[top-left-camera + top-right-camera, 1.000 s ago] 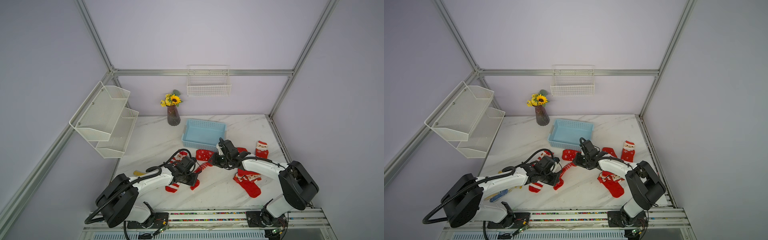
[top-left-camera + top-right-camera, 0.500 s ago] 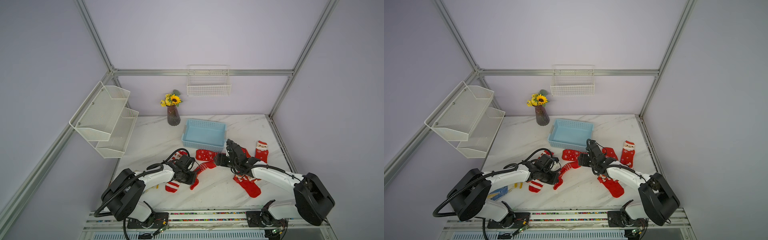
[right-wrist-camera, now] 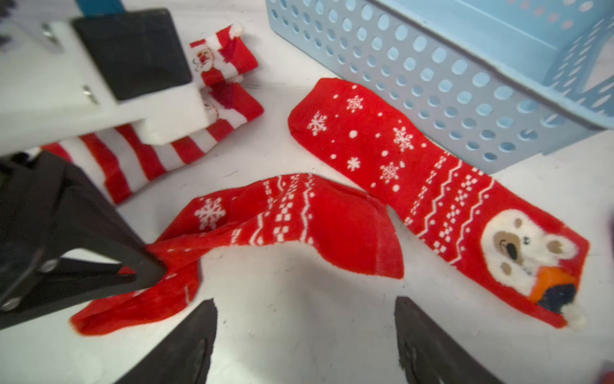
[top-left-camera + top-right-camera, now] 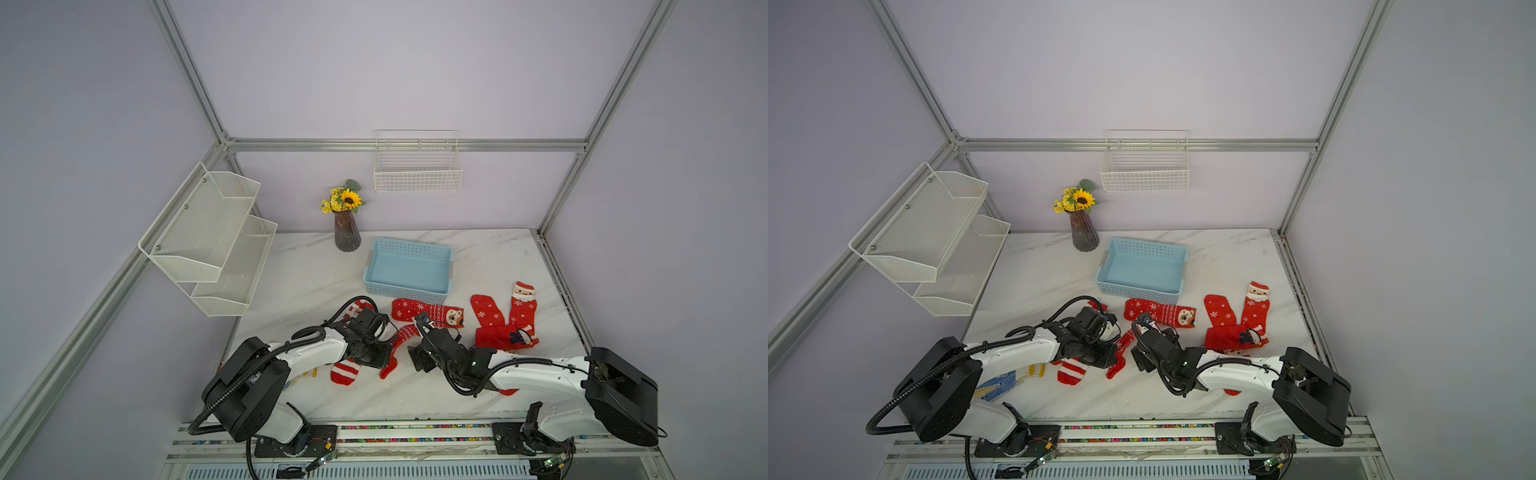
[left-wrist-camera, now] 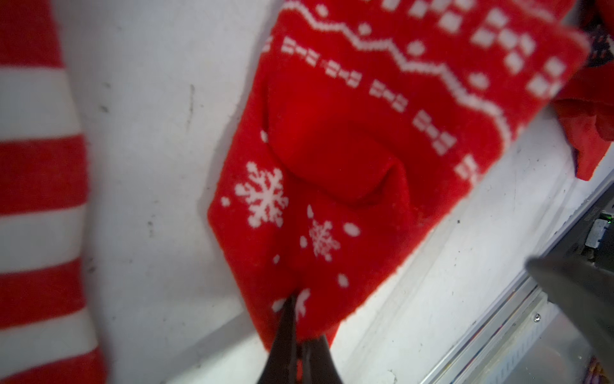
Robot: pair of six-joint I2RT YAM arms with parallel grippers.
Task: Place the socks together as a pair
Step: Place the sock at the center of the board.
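My left gripper (image 5: pixel 295 319) is shut on the foot of a red snowflake sock (image 5: pixel 332 149), whose cuff end (image 3: pixel 349 226) lies crumpled on the table. In both top views this sock (image 4: pixel 401 334) (image 4: pixel 1125 340) runs between the two grippers. My right gripper (image 3: pixel 305 306) is open over bare table just short of that cuff, nothing between its fingers; from above it (image 4: pixel 419 359) sits right of the left gripper (image 4: pixel 388 355). A matching bear-cuff snowflake sock (image 3: pixel 415 186) (image 4: pixel 428 311) lies flat by the basket. Two striped Santa socks (image 3: pixel 139 156) lie under the left arm.
A light blue basket (image 4: pixel 407 245) stands behind the socks, a vase of sunflowers (image 4: pixel 347 232) to its left. Four more red socks (image 4: pixel 505 320) lie at the right. A blue-dotted glove (image 4: pixel 1000 384) lies under the left arm. Wire shelves (image 4: pixel 208 232) hang at the left.
My right gripper has opened, let go of the snowflake sock's cuff and drawn back toward the table's front. The left gripper has kept its hold in about the same place.
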